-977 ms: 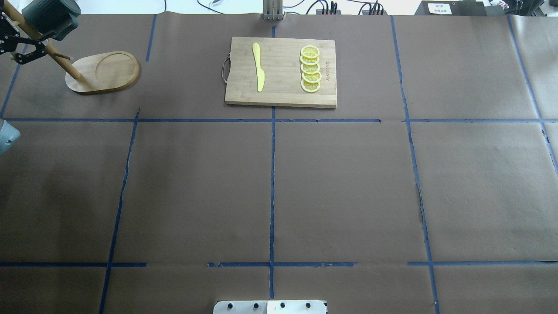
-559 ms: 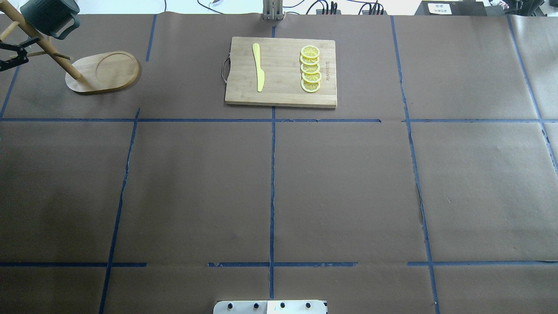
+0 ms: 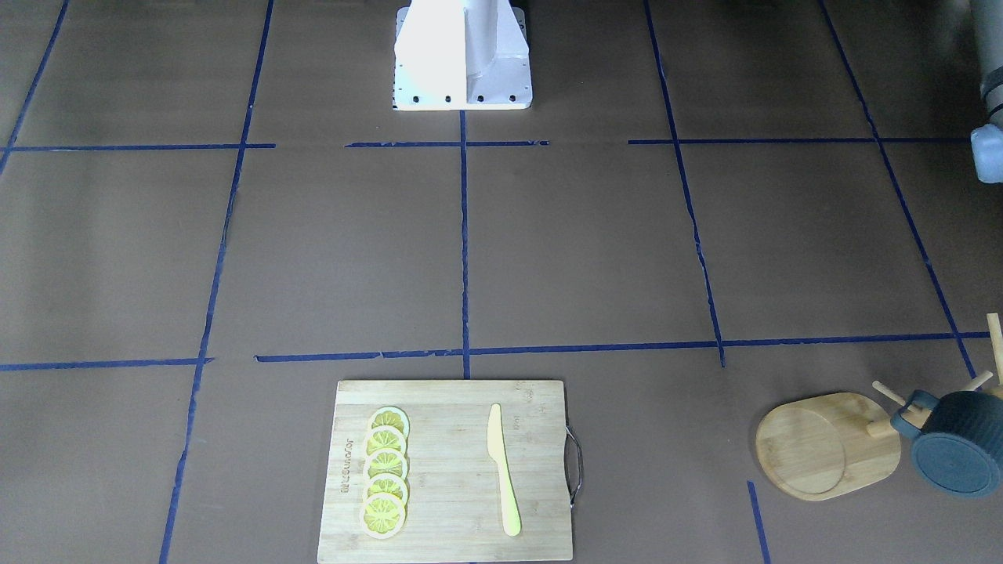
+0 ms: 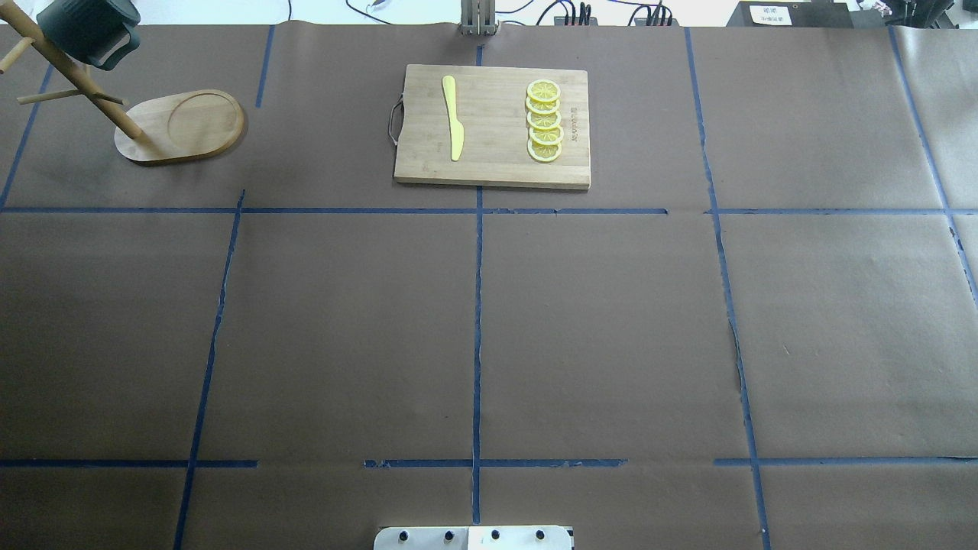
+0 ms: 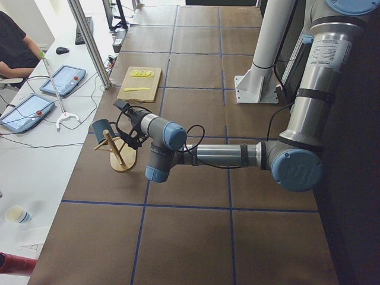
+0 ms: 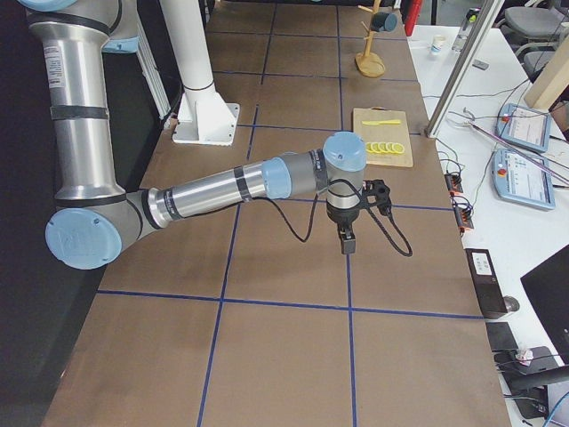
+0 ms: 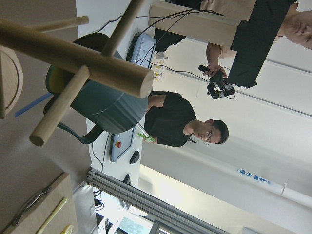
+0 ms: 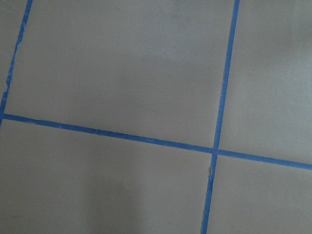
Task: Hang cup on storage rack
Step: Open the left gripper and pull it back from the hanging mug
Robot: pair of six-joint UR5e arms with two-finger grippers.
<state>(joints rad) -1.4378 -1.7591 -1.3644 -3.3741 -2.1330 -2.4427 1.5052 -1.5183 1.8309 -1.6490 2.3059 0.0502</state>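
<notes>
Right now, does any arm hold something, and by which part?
Nothing is held. The cup hangs on the rack with nothing gripping it. The left fingers are near it, not on it; the right fingers carry nothing visible.

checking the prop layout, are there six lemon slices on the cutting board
No, the overhead view shows five lemon slices in a row on the cutting board, beside the yellow knife.

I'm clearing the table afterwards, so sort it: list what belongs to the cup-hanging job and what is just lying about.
Job:
cup, hung on a peg
rack

Lying about:
cutting board
knife
lemon slices
</notes>
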